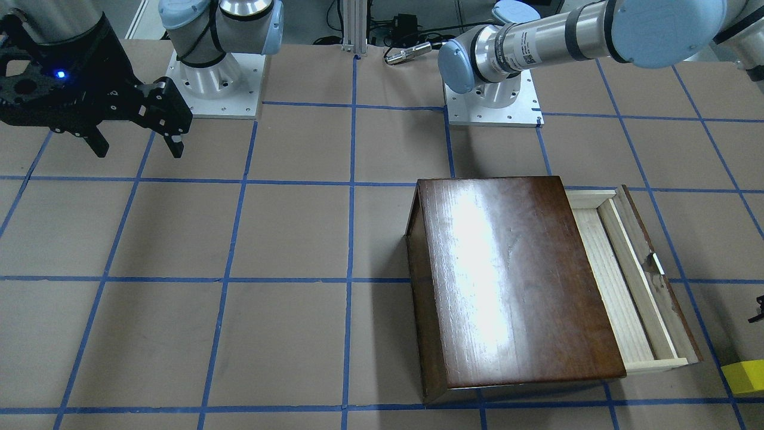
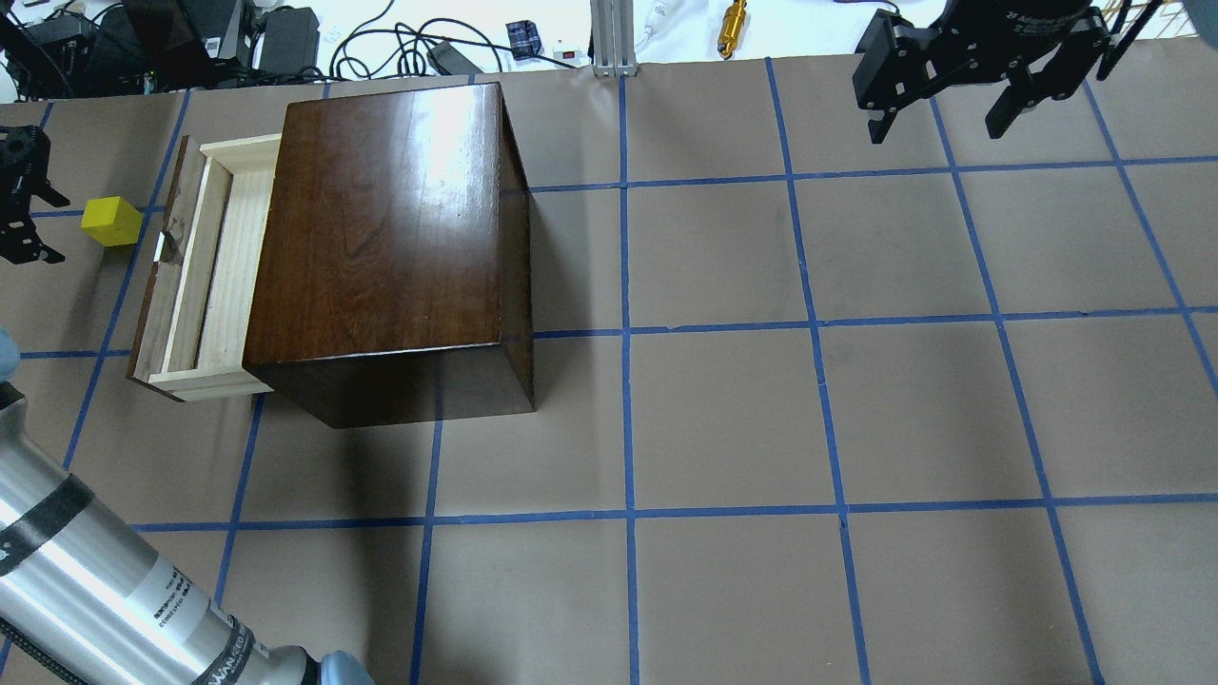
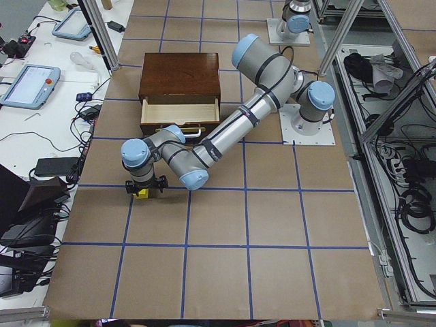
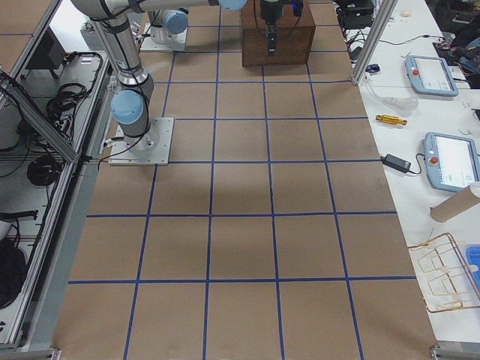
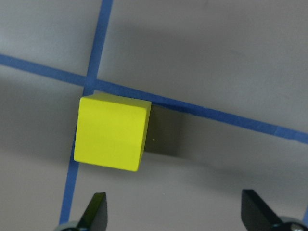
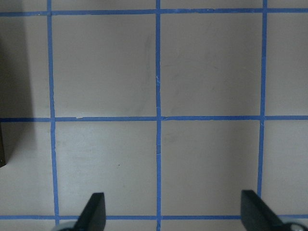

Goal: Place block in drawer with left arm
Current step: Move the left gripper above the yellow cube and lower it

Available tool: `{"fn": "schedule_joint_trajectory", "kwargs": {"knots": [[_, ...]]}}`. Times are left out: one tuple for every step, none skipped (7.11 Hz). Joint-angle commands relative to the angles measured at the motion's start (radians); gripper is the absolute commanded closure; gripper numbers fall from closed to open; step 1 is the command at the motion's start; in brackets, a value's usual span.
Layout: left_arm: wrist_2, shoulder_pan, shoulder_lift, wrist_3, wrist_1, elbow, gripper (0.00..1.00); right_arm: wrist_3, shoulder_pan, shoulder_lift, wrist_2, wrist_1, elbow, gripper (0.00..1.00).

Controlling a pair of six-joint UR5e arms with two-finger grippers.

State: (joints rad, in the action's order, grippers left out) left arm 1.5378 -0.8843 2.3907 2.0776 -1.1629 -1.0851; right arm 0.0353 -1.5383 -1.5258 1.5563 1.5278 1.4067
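Observation:
The yellow block (image 2: pixel 112 221) sits on the brown table on blue tape lines, just outside the drawer's dark front panel. The drawer (image 2: pixel 205 271) stands pulled out of the dark-brown wooden box (image 2: pixel 381 219), and its pale wood tray is empty. My left gripper (image 2: pixel 43 228) is open, low over the table beside the block on the side away from the drawer. In the left wrist view the block (image 5: pixel 111 132) lies ahead of the left fingertip (image 5: pixel 96 211), not between the fingers. My right gripper (image 2: pixel 937 128) is open and empty, raised over the far right of the table.
The left arm's long silver forearm (image 2: pixel 86 580) crosses the near left corner in the overhead view. Cables and a gold tool (image 2: pixel 733 17) lie beyond the table's far edge. Both arm base plates (image 1: pixel 218 89) stand at the robot's side.

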Motion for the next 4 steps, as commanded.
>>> {"fn": "schedule_joint_trajectory", "kwargs": {"knots": [[-0.062,-0.004,0.024,0.016,0.009,0.001,0.03,0.000,0.000,-0.001,-0.001,0.000,0.000,0.00],[-0.065,-0.007,0.033,0.016,0.012,0.004,0.03,0.000,0.000,0.001,0.001,0.000,0.000,0.00],[-0.067,-0.007,0.033,0.016,0.012,0.014,0.03,0.000,0.000,0.000,0.001,0.000,0.000,0.00],[-0.067,-0.008,0.044,0.016,0.012,0.034,0.03,0.000,0.000,-0.001,0.001,0.000,0.000,0.00]]}}
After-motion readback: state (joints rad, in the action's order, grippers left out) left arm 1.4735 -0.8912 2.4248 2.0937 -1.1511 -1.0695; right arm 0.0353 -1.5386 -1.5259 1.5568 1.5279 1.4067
